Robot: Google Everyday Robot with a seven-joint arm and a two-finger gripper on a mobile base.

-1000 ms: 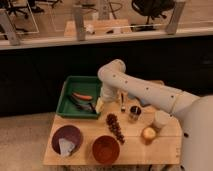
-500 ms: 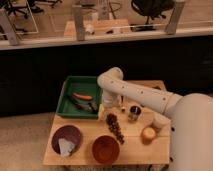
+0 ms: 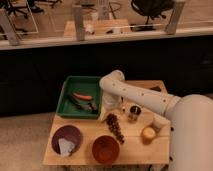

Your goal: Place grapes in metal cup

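**A:** On the wooden table [image 3: 131, 151], where do the grapes [image 3: 116, 127] lie?

**B:** Near its middle, stretched out flat. The metal cup [image 3: 134, 113] stands upright at their 2 o'clock, close by but apart from them.

**A:** And the gripper [image 3: 106, 116]?

**B:** It hangs at the grapes' 11 o'clock, just beside the green tray's [image 3: 64, 99] 4 o'clock corner. Its jaws are apart, holding nothing.

**A:** Anything else close?

**B:** A red-brown bowl [image 3: 105, 149] sits at the grapes' 7 o'clock.

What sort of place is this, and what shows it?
Probably a robot test area in an office: wheeled office chairs beyond a glass partition, and a staged wooden table where the gripper hangs beside the grapes.
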